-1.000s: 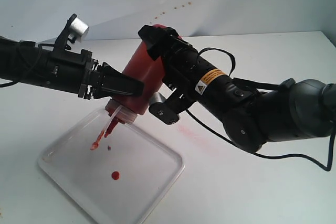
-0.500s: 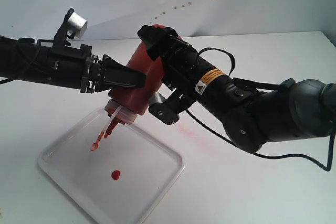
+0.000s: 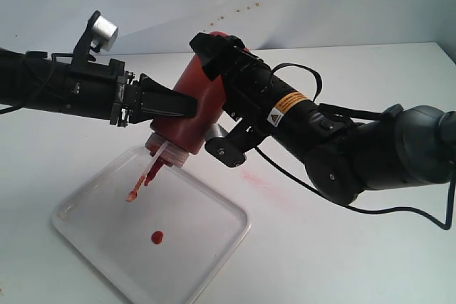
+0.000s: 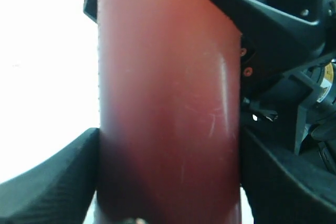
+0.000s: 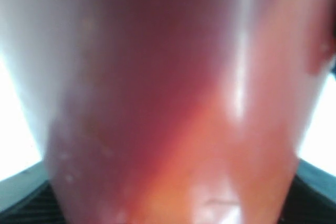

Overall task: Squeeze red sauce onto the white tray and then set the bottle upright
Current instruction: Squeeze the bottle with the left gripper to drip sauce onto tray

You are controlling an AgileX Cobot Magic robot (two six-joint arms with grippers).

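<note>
A white desk [image 3: 370, 247] carries the scene, with a pale backdrop behind it speckled with small reddish dots. The heavy black-and-grey right arm [image 3: 356, 154] reaches in from the right, and the slimmer black left arm [image 3: 50, 90] comes in from the left. Lying flat on the near left of the desk is the white tray [image 3: 206, 247], set at an angle to the desk edge. Held in the air above the tray's far edge is the bottle [image 3: 196, 108], tipped steeply with its nozzle [image 3: 152, 172] pointing down and left over the tray. The right claw [image 3: 221, 58] clamps the bottle's raised base end, and the left claw [image 3: 182, 108] pinches the body lower down, one finger on each side, as the left wrist view shows. The bottle fills the right wrist view, with dark fingers at its edges. The tethered cap [image 3: 132, 194] dangles beside the nozzle. One round blob of red sauce [image 3: 157, 237] sits near the tray's middle, and a faint pinkish smear [image 3: 267, 183] marks the desk to the tray's right.
</note>
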